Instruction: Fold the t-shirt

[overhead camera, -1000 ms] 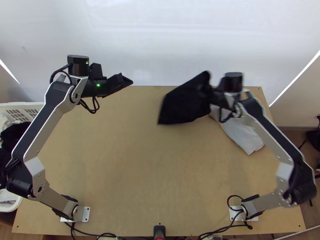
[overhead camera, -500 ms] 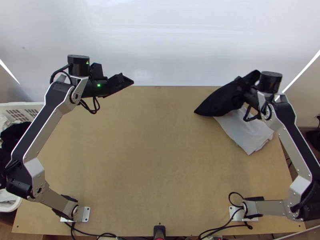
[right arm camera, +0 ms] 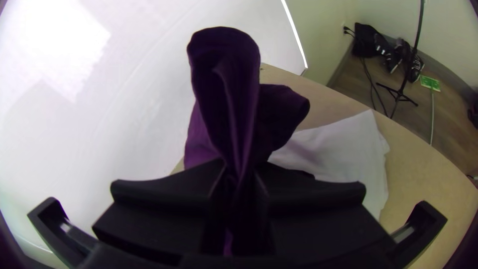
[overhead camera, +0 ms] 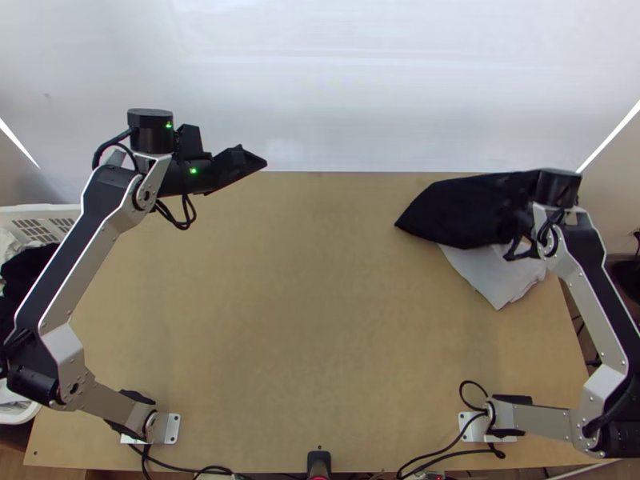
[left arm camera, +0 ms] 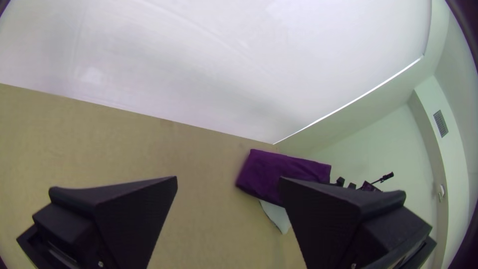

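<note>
In the top view the dark t-shirt (overhead camera: 464,210) is at the far right part of the wooden table (overhead camera: 304,320), a long, compact shape with a tapering end, partly over a pale cloth (overhead camera: 498,276). The right arm (overhead camera: 596,296) has the shirt's outer end, presumably to set it on that cloth as a pile, leaving the middle free for work; folding looks all but done. Off to the far left the left gripper (overhead camera: 254,162) hangs away from the cloth, likely because this placing needs one arm. In the left wrist view its fingers (left arm camera: 134,204) stand wide apart with nothing between them; beyond, the shirt reads as a smooth, matte, four-sided packet with fairly straight edges. In the right wrist view the right gripper (right arm camera: 241,174) is clamped on the shirt, squeezing soft fabric into narrow, deep pleats that swell into a rounded lobe, a firm pinch that probably keeps the layers together. Letting go may leave that end rumpled. The pale cloth beside it looks thin and flat, lightly creased, with layered edges.
</note>
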{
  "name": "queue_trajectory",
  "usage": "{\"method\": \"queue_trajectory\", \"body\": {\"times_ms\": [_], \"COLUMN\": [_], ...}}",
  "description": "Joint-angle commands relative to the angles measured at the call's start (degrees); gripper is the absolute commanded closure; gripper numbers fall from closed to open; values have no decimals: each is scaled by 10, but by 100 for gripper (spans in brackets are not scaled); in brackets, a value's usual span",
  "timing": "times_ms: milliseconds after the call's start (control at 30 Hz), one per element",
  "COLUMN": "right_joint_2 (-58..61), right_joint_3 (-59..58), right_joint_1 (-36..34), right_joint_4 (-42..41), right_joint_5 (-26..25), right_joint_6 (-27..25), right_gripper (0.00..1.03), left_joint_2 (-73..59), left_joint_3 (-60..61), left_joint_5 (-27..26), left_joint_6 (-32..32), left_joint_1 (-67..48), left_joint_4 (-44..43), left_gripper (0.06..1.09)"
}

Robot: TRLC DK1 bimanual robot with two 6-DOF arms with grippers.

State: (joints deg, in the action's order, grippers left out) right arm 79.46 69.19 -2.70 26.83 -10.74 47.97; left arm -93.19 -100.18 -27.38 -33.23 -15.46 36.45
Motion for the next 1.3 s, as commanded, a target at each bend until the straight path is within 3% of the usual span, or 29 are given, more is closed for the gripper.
{"method": "queue_trajectory", "body": {"times_ms": [0,367,567,733,900,1267], "right_joint_2": [11,26,-33,-95,-117,25], "right_joint_3": [-84,-113,-104,-91,-111,-124], "right_joint_1": [-50,-93,-92,-71,-49,-110], "right_joint_4": [-20,-37,-22,30,58,45], "right_joint_5": [-7,-26,-24,39,51,1], "right_joint_6": [-9,-32,-37,-41,-81,-78], "right_gripper": [100,100,100,100,100,100], "left_joint_2": [12,26,27,24,19,11], "left_joint_3": [3,17,17,18,19,14], "left_joint_5": [-2,-3,-4,-4,-7,-8], "left_joint_6": [0,1,1,1,2,2], "left_joint_1": [4,5,5,5,4,9], "left_joint_4": [4,4,4,3,0,-9], "left_gripper": [10,10,10,10,10,10]}}
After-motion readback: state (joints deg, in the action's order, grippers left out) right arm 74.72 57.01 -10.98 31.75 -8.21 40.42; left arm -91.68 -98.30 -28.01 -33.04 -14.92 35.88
